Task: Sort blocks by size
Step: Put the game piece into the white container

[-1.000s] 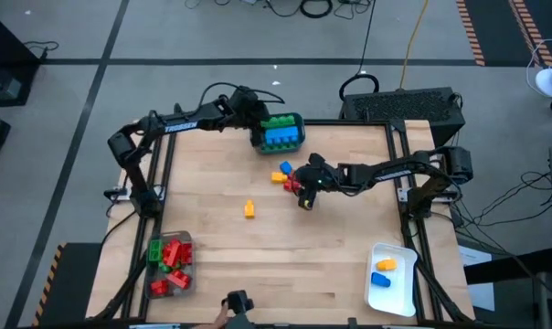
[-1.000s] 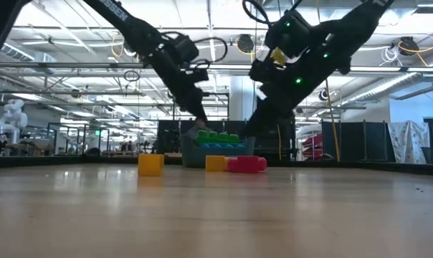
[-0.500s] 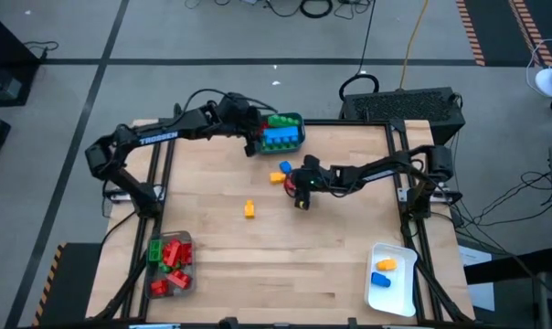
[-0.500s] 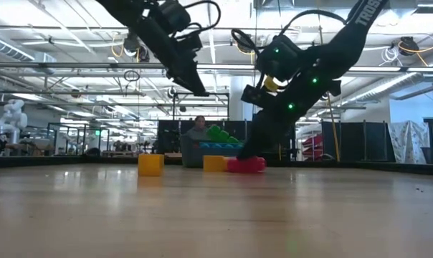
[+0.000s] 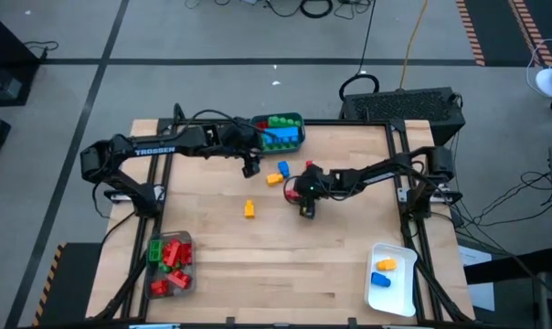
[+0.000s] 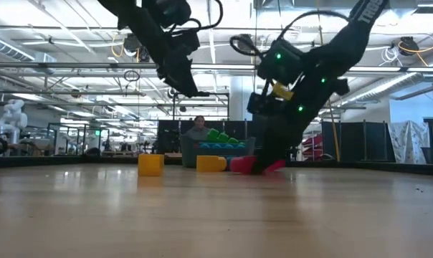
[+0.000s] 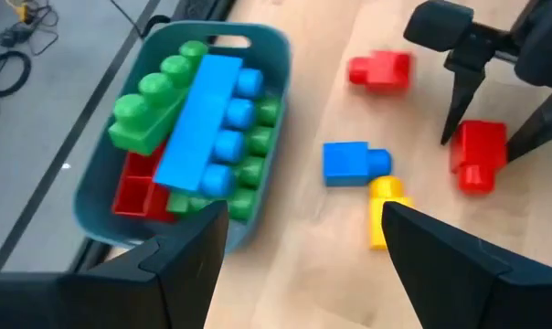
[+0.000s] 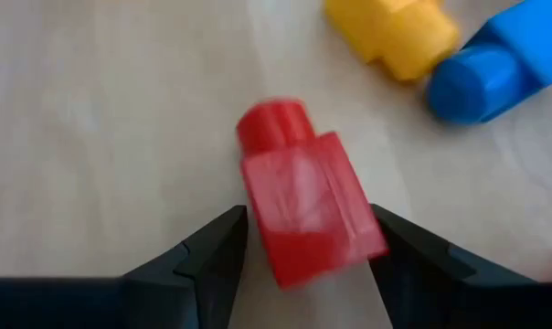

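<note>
Right end effector (image 8: 299, 265) straddles a small red block (image 8: 305, 206) lying on the counter (image 5: 331, 247), jaws spread, nothing gripped yet.

Block's long axis, stud leading, points away between the fingers; the left end effector (image 5: 249, 168) hovers open and empty, farther off near the teal bin (image 7: 121, 155) of large blocks. "TROSSEN" reads on the left arm; yellow (image 7: 383, 206) and blue (image 7: 351, 164) blocks lie close by.

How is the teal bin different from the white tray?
The teal bin sits at the far edge of the table, near the left gripper; the white tray sits at the near right corner. The teal bin holds long green and blue blocks; the white tray holds just a small orange one and a blue one. Both hold sorted blocks.
</note>
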Controlling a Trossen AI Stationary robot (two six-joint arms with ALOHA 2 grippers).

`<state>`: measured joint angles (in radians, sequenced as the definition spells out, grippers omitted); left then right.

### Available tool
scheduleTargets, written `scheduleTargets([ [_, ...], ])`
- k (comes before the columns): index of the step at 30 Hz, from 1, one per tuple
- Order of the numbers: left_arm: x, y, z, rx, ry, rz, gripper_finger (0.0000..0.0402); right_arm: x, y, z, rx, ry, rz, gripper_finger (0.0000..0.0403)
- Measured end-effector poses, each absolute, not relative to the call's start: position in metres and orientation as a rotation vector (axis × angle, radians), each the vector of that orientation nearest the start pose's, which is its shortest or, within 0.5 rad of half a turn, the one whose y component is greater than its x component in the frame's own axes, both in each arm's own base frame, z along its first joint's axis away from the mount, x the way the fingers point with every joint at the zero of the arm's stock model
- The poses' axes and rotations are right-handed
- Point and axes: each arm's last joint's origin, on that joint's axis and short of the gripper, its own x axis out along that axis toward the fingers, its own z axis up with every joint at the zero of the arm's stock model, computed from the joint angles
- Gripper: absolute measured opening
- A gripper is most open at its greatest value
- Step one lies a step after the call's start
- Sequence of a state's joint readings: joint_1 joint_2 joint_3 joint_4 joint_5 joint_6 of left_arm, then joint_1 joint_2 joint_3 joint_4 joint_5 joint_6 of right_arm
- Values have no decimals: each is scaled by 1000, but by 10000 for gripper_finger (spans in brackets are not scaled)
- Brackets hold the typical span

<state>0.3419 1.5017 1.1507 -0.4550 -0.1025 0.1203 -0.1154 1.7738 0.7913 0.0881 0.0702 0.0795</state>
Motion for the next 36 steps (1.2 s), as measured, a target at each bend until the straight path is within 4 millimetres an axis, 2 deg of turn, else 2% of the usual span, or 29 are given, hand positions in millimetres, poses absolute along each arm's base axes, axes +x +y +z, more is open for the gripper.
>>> scheduleTargets([
  [5,306,95,270,32,813,338,292,316,-27,127,93,867,-185,210],
  [11,310,79,270,29,811,319,292,317,-25,129,69,849,-197,202],
  [21,312,54,267,39,849,358,292,324,-27,113,81,844,-210,197],
  [24,312,48,267,43,850,372,292,325,-27,114,81,836,-212,173],
  [28,312,43,267,55,853,384,292,325,-26,116,75,828,-207,115],
  [32,312,41,267,45,851,390,292,324,-24,116,84,836,-202,113],
  [36,311,40,258,40,852,394,292,317,-11,132,99,847,-178,113],
])
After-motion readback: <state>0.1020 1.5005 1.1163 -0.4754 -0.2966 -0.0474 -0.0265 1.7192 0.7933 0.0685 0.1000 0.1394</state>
